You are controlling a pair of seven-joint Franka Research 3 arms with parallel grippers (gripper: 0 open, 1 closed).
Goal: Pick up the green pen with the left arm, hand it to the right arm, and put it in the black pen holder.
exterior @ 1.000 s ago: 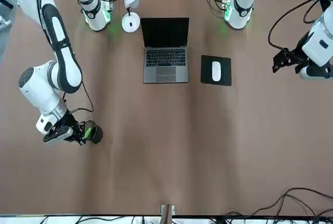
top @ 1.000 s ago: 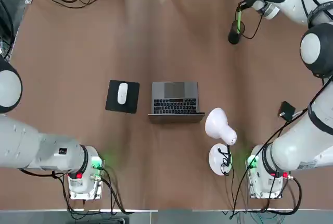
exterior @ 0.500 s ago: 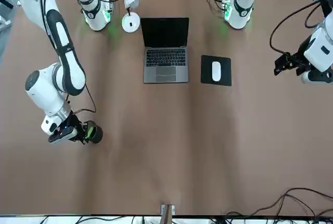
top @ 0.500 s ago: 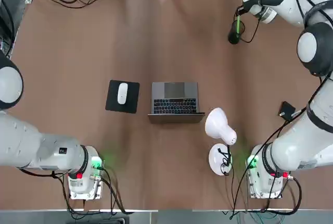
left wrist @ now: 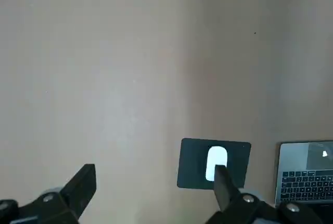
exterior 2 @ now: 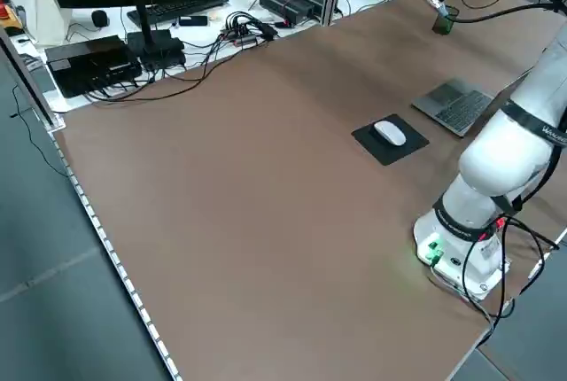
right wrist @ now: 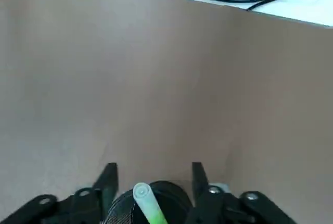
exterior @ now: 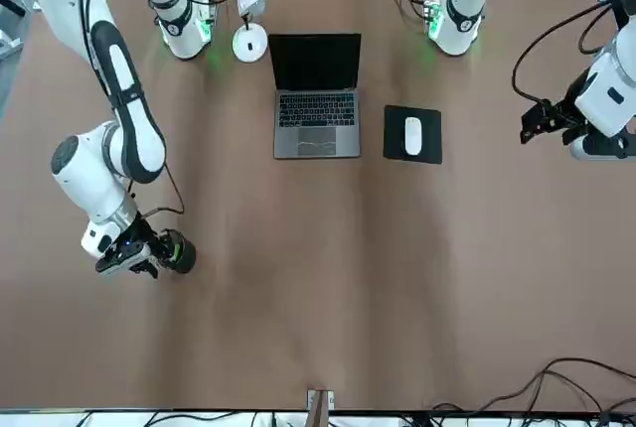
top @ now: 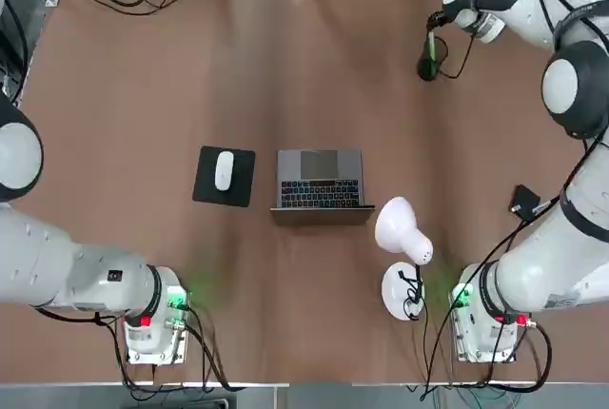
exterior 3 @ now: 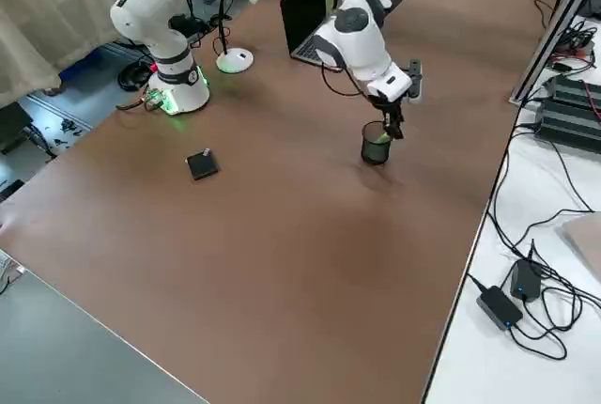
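My right claw (right wrist: 151,174) hangs just above the black pen holder (exterior 3: 375,146), fingers spread and gripping nothing. The green pen (right wrist: 147,205) stands in the holder, between my fingertips. My left claw (left wrist: 153,182) hovers open and empty, well apart.

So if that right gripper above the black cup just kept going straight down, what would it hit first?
Most likely the green pen standing in the black pen holder, then the holder's rim. The right gripper hangs open right over them, fingers either side of the pen's tip. Depth is hard to judge.
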